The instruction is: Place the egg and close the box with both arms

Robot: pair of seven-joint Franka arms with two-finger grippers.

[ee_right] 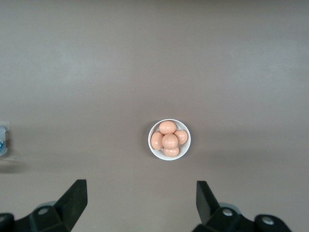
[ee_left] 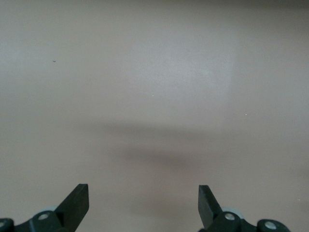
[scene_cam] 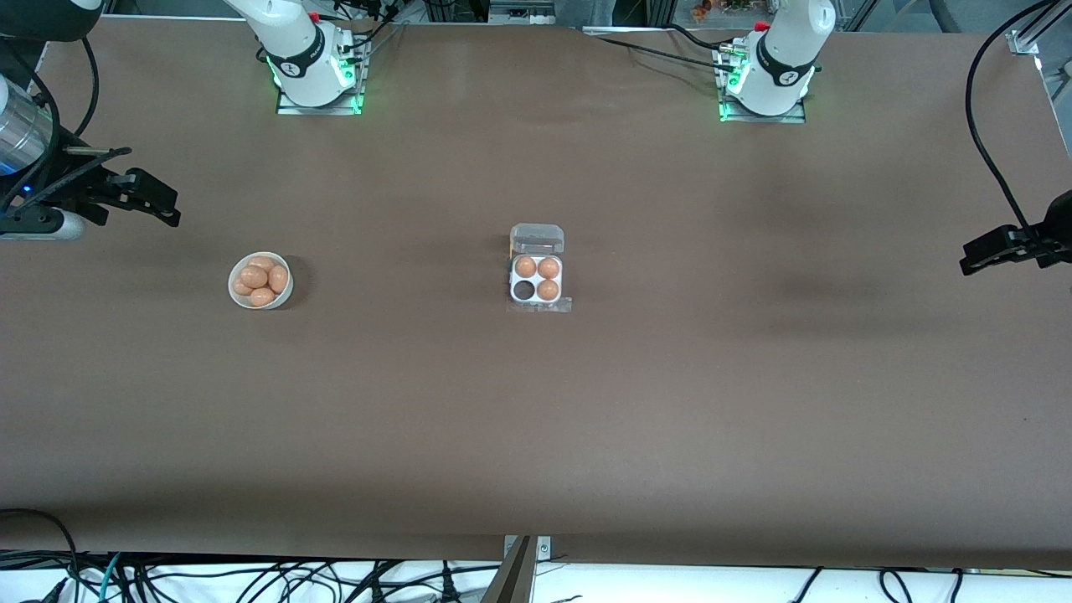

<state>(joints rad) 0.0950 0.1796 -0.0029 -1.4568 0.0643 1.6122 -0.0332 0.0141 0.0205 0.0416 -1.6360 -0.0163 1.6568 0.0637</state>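
Brown table (scene_cam: pixel 536 419): bowl (scene_cam: pixel 237 295) of eggs (scene_cam: pixel 261 278) well apart from box (scene_cam: pixel 536 279).

bowl (scene_cam: pixel 260 280): round, white, on table | table (scene_cam: pixel 536 419): brown | cables (scene_cam: pixel 251 578): along near edge

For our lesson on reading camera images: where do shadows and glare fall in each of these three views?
Front view: the bowl and egg box each cast a soft shadow on the brown table, with broad arm shadows toward the left arm's end. Left wrist view: a pale glare patch on bare table and a dark shadow band above the open left gripper. Right wrist view: even light, a faint shadow beside the bowl.
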